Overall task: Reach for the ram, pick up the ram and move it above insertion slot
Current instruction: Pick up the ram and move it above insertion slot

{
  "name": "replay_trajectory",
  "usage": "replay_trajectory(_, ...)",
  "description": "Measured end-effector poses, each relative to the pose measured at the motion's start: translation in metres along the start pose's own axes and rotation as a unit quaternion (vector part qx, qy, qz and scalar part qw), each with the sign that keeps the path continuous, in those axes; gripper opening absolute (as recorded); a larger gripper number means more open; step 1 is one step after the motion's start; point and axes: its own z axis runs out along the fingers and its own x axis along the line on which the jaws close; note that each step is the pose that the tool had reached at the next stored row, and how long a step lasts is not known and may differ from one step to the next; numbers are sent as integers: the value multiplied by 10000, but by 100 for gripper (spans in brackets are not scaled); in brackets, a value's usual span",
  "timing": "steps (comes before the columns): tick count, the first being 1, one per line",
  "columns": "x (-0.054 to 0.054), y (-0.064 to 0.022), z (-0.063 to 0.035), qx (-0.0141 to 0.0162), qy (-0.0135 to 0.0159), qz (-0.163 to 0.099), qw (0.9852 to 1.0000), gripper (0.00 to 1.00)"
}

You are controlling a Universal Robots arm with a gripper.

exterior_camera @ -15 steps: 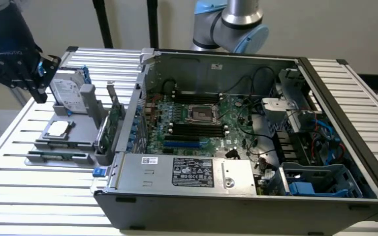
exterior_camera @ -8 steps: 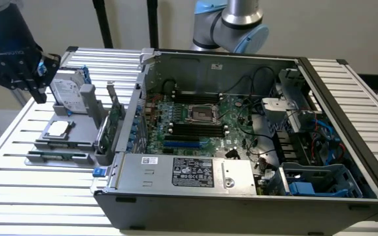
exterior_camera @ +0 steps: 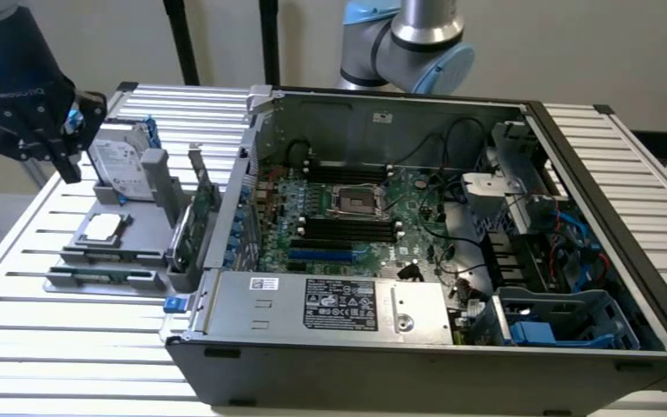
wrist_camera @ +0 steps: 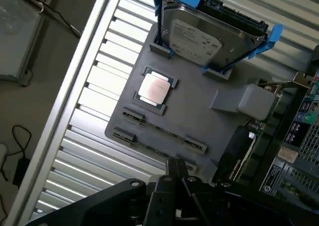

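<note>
The ram (exterior_camera: pixel 102 276) is a thin green stick lying in the front holder of the grey fixture tray (exterior_camera: pixel 79 287), left of the computer case in the exterior view. In the wrist view I see the ram (wrist_camera: pixel 152 147) edge-on between two small clips. My black gripper (exterior_camera: pixel 69 167) hangs high above the tray's back left corner, beside the hard drive, well clear of the ram. In the wrist view the gripper (wrist_camera: pixel 177 167) has its fingertips together with nothing between them. The black memory slots (exterior_camera: pixel 351 230) lie on the motherboard inside the open case.
The tray also holds a silver hard drive in a blue frame (exterior_camera: pixel 119 161), a processor chip (exterior_camera: pixel 102 228) and an upright green expansion card (exterior_camera: pixel 201 217). The open case (exterior_camera: pixel 426 261) has tall walls, cables and a power supply (exterior_camera: pixel 333 304). Slatted table (exterior_camera: pixel 32 347) surrounds everything.
</note>
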Motion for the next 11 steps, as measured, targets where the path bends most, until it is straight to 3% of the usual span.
replay_trajectory(5, 0, 0, 1, 1, 16, -452, 9990, 11)
replay_trajectory(11, 0, 0, 1, 2, 34, -1001, 9950, 11)
